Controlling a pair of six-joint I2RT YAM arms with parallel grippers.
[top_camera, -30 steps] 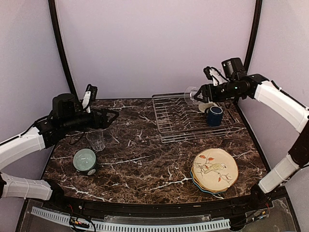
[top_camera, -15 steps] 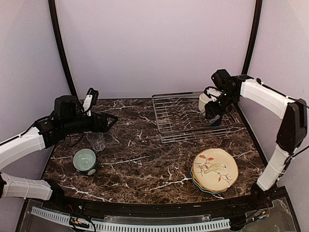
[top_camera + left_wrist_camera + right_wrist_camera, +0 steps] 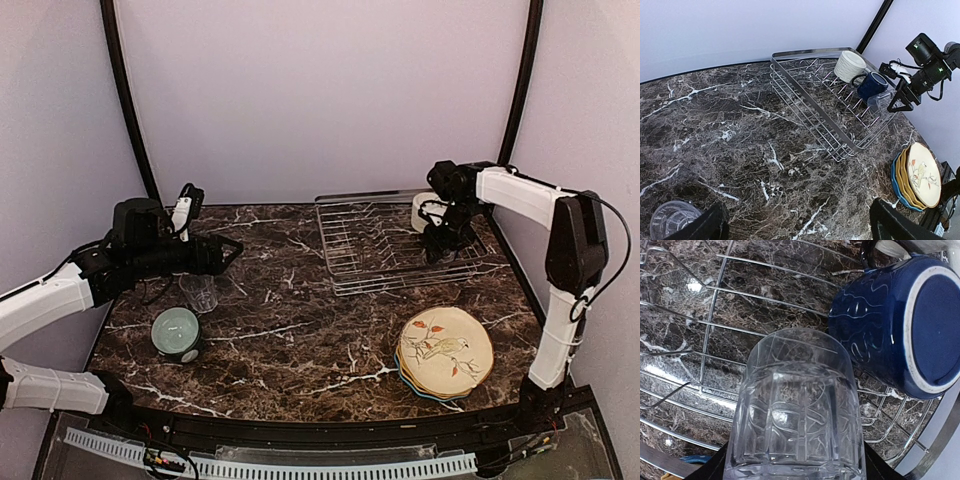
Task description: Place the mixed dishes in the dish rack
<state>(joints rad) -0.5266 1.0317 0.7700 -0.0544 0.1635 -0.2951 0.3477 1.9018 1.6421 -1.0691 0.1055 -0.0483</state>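
My right gripper (image 3: 438,244) is shut on a clear glass tumbler (image 3: 795,410) and holds it low over the right end of the dish rack (image 3: 370,250). The tumbler is close beside the navy mug (image 3: 900,325). The cream mug (image 3: 427,210) sits in the rack's far right corner. In the left wrist view the rack (image 3: 805,100), the cream mug (image 3: 850,65), the navy mug (image 3: 872,85) and the held tumbler (image 3: 879,102) all show. My left gripper (image 3: 225,250) is open and empty above the table. A second tumbler (image 3: 199,291) and the mint-green bowl (image 3: 176,332) stand below it.
A stack of scalloped plates (image 3: 445,352), with the cream bird plate on top, lies at the front right of the marble table (image 3: 300,340). The stack also shows in the left wrist view (image 3: 917,172). The rack's left part holds only bare prongs.
My right arm has swung down from above the rack's far edge, carrying the tumbler to the rack beside the navy mug. My left arm has barely moved.
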